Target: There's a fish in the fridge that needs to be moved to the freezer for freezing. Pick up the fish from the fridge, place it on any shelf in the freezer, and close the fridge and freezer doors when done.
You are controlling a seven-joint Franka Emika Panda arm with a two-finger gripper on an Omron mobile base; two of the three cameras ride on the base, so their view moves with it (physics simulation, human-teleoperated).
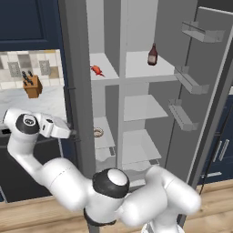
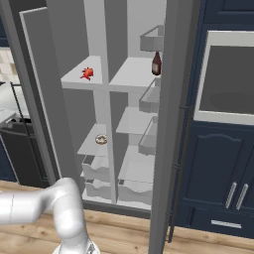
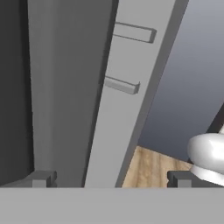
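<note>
One fish [image 1: 96,70], one brown bottle [image 1: 152,55] and one tan ring-shaped item [image 1: 98,133] sit inside the tall grey unit, whose two doors both stand open; the wider door [image 1: 200,86] carries three inner bins; a knife block [image 1: 32,85] stands on the tabletop [image 1: 41,102] at nine o'clock of the unit; the pincer [image 3: 111,179] has its two fingertips [image 3: 41,179] spread as wide as they go, holding nothing, beside the edge of the narrower door [image 3: 127,105]; the fish lies on an upper white shelf [image 2: 82,79] of the narrower compartment, the freezer [image 2: 94,99], its long axis roughly from ten to four o'clock in the left base view; which end is the head I cannot tell; the bottle stands upright in the fridge [image 1: 145,91].
</note>
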